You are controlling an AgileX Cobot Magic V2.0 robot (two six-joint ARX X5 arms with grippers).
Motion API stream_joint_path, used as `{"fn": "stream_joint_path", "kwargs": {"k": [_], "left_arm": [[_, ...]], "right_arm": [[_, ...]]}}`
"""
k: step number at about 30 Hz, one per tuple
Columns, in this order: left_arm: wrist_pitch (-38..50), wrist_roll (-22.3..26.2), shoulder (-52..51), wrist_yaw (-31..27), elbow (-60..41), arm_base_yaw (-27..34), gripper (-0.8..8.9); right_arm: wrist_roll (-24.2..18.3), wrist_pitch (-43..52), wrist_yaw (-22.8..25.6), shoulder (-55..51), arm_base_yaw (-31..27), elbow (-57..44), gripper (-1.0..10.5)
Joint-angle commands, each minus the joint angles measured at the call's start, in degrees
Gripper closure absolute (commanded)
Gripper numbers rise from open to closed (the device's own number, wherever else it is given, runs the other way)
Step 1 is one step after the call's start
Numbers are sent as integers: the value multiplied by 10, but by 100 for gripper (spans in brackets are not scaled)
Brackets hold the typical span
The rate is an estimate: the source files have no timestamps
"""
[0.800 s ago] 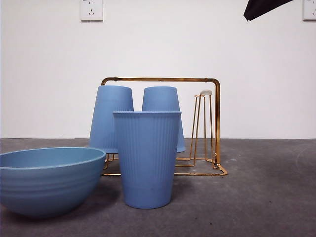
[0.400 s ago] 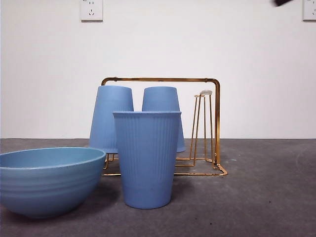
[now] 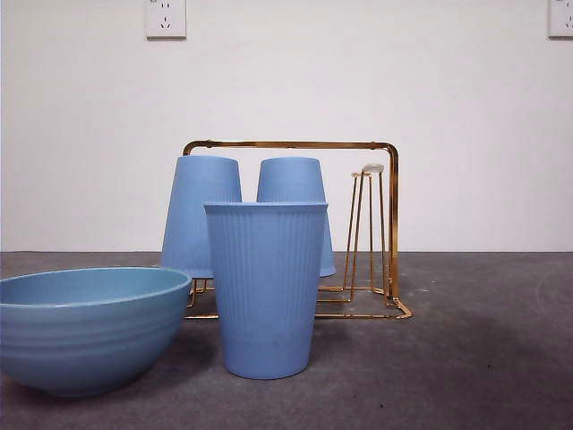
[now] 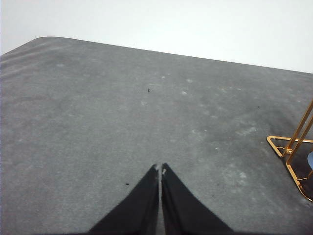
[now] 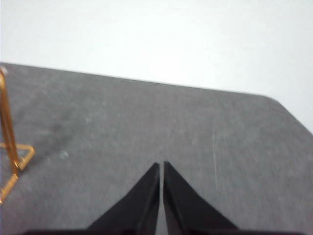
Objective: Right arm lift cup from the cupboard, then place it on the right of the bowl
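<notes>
A light-blue ribbed cup (image 3: 266,287) stands upright on the grey table, just right of the wide teal-blue bowl (image 3: 85,327) and in front of the gold wire cupboard (image 3: 385,224). Two more cups (image 3: 201,213) (image 3: 291,181) sit upside down on the cupboard's prongs. My right gripper (image 5: 161,166) is shut and empty above bare table, with a corner of the cupboard (image 5: 10,147) at that view's edge. My left gripper (image 4: 161,168) is shut and empty over bare table, and the cupboard's base (image 4: 291,156) shows at that view's edge. Neither arm shows in the front view.
One pair of bare gold prongs (image 3: 365,233) stands at the cupboard's right end. A white wall with two sockets (image 3: 166,18) is behind the table. Grey table (image 3: 483,358) stretches to the right of the cup.
The black arm tip at the top right of the front view has withdrawn upward and left the picture. The cups, bowl and cupboard have not moved.
</notes>
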Motion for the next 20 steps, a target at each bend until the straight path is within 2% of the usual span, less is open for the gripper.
{"fn": "stream_joint_path", "kwargs": {"k": [1, 7, 10, 20], "left_arm": [[6, -3, -1, 1, -11, 0, 806], [7, -3, -1, 1, -11, 0, 806], [6, -3, -1, 1, -11, 0, 806], [8, -3, 0, 1, -11, 0, 806]], "right_arm": [[-2, 8, -1, -33, -7, -33, 932], [42, 56, -1, -82, -19, -104, 932], [58, 45, -1, -82, -19, -108, 932], [58, 55, -1, -82, -20, -108, 932]]}}
